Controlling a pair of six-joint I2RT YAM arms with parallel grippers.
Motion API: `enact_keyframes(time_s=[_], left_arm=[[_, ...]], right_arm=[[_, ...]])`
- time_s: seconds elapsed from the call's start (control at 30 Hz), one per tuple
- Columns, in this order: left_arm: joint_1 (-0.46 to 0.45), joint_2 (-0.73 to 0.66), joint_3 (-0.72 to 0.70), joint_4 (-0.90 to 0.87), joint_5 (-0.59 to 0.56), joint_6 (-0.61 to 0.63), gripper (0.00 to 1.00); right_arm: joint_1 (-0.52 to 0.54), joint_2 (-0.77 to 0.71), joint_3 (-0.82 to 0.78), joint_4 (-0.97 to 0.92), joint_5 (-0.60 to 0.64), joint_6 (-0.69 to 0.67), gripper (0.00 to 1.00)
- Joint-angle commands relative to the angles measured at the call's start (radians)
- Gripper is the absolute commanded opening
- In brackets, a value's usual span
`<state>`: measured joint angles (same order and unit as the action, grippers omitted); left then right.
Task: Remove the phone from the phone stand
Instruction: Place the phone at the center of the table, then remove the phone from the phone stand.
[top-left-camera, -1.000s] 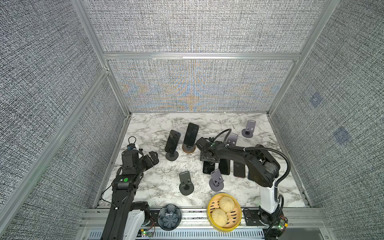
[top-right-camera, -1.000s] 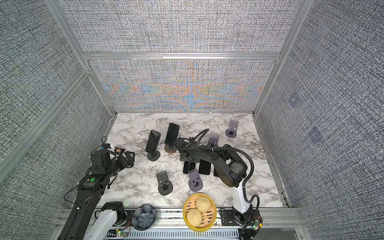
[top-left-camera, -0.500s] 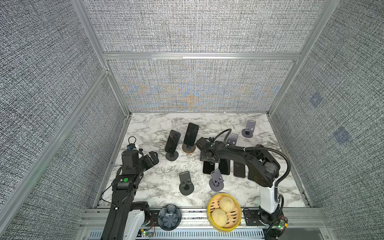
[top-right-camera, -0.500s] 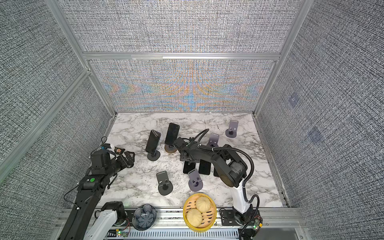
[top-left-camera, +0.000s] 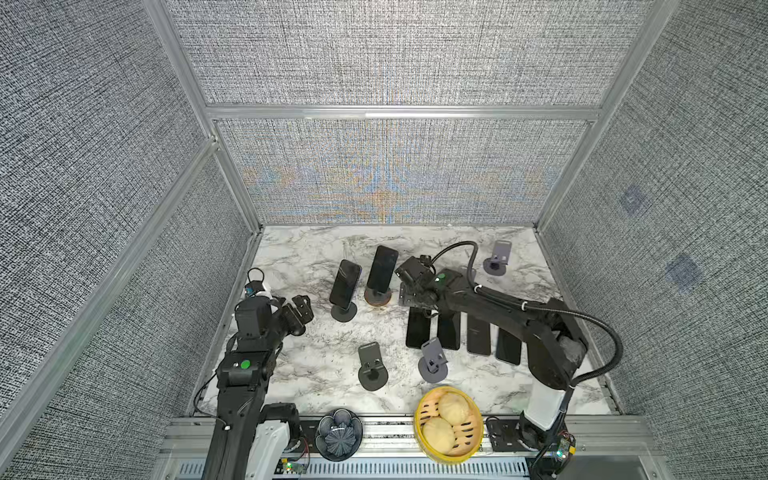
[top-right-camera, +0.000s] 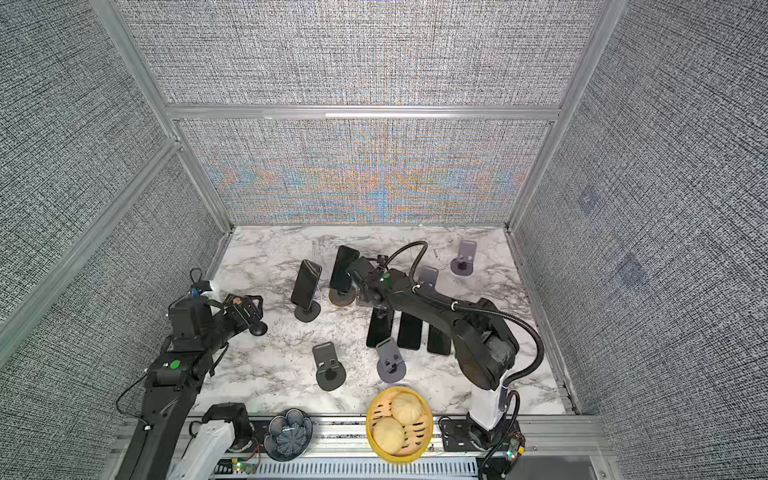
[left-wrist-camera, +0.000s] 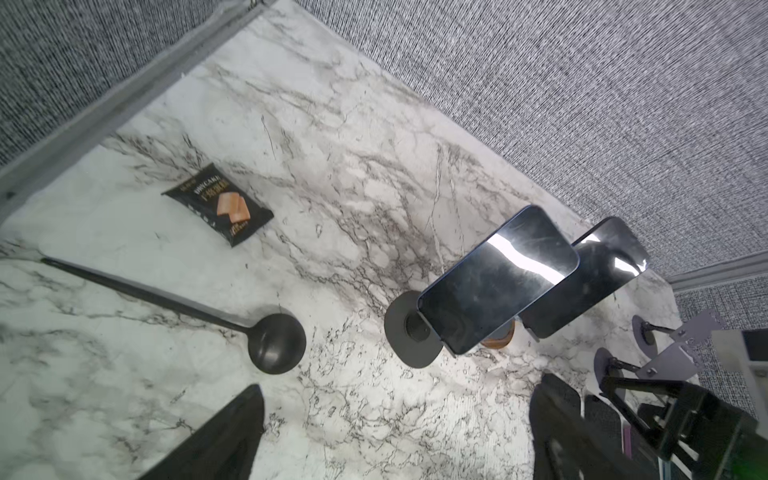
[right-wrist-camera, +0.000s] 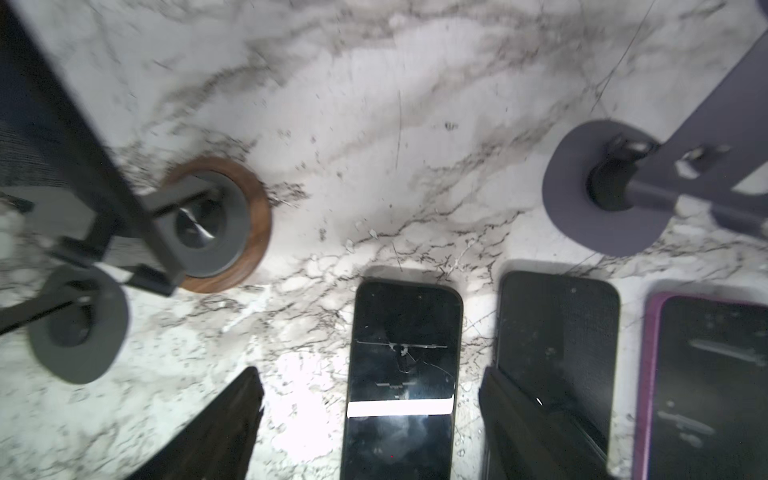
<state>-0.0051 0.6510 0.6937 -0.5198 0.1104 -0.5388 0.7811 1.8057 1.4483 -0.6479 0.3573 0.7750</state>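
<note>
Over the marble table (top-left-camera: 316, 257), right arm (top-left-camera: 498, 307) stretches low above a flat phone (right-wrist-camera: 401, 374), jaws spread; left jaws spread too.

At the front edge of the white marble bench (top-left-camera: 316, 345) a yellow bamboo steamer basket (top-left-camera: 468, 432) holds two pale round buns (top-left-camera: 454, 409), and both top views show it. To its left, on the metal rail, stands a dark bowl (top-left-camera: 328, 428) shaped like a flower. In the left wrist view a black ladle (left-wrist-camera: 277, 343) lies flat on the marble, and near it, but not touching, lies a small black snack packet (left-wrist-camera: 218, 203) with orange-brown pieces printed on it.
</note>
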Motion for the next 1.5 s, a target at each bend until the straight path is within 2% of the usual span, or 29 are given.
enact_keyframes(time_s=[0.0,0.13,0.3,0.5,0.63,0.87,1.17,1.33,1.47], left_arm=[[0.000,-0.009,0.019,0.054,0.009,0.041,1.00],[-0.001,0.028,0.053,0.091,0.107,0.105,1.00],[-0.001,0.124,0.124,0.082,0.226,0.160,0.99],[0.000,0.246,0.200,0.076,0.285,0.163,0.99],[-0.005,0.328,0.247,0.087,0.367,0.156,0.99],[-0.055,0.398,0.302,0.071,0.343,0.175,1.00],[-0.116,0.476,0.351,0.039,0.281,0.233,0.99],[-0.139,0.567,0.434,-0.060,0.284,0.331,1.00],[-0.144,0.621,0.472,-0.112,0.307,0.407,1.00]], right_arm=[[-0.001,-0.056,0.026,-0.039,0.037,-0.072,0.85],[-0.008,-0.171,0.004,-0.007,0.035,-0.161,0.86],[-0.024,-0.329,-0.100,0.087,0.015,-0.278,0.89],[-0.031,-0.491,-0.217,0.146,0.014,-0.377,0.96],[-0.036,-0.584,-0.349,0.239,0.022,-0.436,0.99],[-0.059,-0.717,-0.562,0.375,0.020,-0.452,0.99],[-0.163,-0.724,-0.641,0.406,-0.126,-0.435,0.99],[-0.237,-0.719,-0.691,0.457,-0.228,-0.409,0.99],[-0.262,-0.715,-0.714,0.484,-0.255,-0.399,0.99]])
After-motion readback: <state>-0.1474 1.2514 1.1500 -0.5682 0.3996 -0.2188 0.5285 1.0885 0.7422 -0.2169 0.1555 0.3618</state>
